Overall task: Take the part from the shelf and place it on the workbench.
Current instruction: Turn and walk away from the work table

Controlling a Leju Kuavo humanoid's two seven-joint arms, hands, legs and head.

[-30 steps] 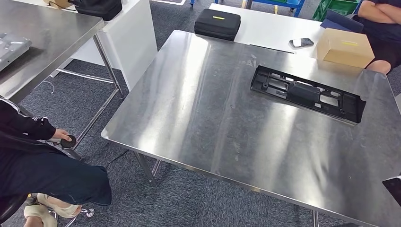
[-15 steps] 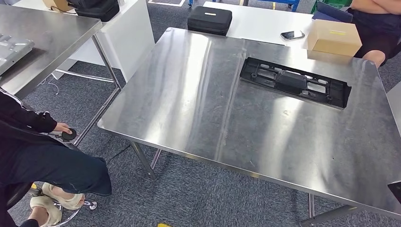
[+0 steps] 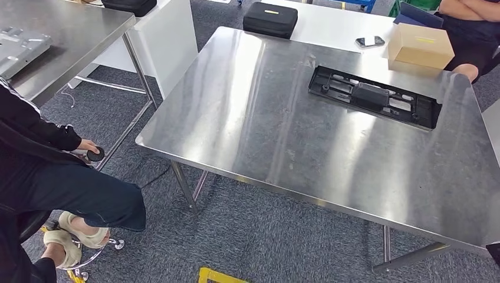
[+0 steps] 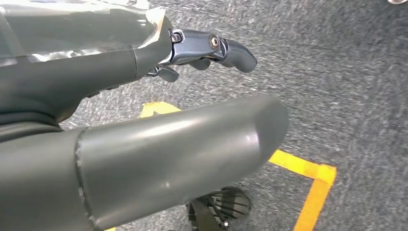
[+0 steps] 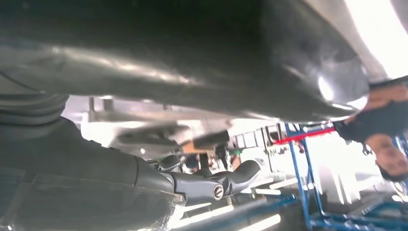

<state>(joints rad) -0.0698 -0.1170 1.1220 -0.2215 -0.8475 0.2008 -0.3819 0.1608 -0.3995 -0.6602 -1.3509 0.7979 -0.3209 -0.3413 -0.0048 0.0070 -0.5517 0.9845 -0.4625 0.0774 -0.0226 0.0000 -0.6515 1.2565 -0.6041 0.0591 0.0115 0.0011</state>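
A: Whole head view has shifted since a second ago, so the camera moved, not the things. The steel worktop (image 3: 330, 147) sits a little further off and more of its front legs show. The black part (image 3: 374, 104) lies flat in the same spot near the far right of that worktop.

B: So the part is down already. I'd judge the placing done and the robot backing off or turning.

A: Agreed. Left robot hand (image 4: 202, 55) hangs over grey carpet with yellow floor tape (image 4: 308, 192), fingers held open, holding nothing. Right robot hand (image 5: 211, 185) is seen from below, fingers loosely bent, nothing in it that I can make out.

B: Surroundings?

A: Second steel table (image 3: 59, 41) at left. Seated person (image 3: 53, 177) at lower left, hand on a small black puck (image 3: 95, 154). On the white table (image 3: 330, 26) beyond: black case (image 3: 270, 19), cardboard box (image 3: 421, 46), phone (image 3: 369, 41).

B: Obstacles?

A: The seated person's legs, close to any leftward step
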